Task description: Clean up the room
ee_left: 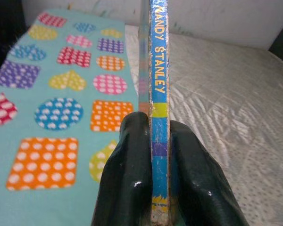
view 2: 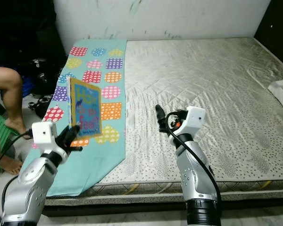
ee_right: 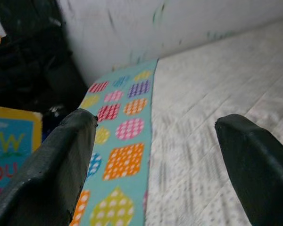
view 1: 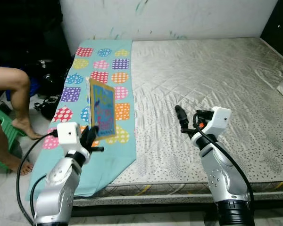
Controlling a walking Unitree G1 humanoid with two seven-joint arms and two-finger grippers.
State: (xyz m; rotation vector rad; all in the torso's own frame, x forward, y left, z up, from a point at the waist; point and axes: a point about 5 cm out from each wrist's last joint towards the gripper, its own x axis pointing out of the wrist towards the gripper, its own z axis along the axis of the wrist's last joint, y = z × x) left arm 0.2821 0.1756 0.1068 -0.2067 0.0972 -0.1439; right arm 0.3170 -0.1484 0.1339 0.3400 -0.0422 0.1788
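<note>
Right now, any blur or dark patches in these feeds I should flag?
Left eye view: blurred on the book and left hand, top-left corner nearly black. Left wrist view: spine lettering crisp, fingers slightly soft. Right wrist view: right hand fingers blurred, mattress soft, dotted sheet readable.

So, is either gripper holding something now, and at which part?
The left gripper holds the thin blue picture book upright, its fingers clamped on the lower end of the spine. The right gripper is open and holds nothing.
</note>
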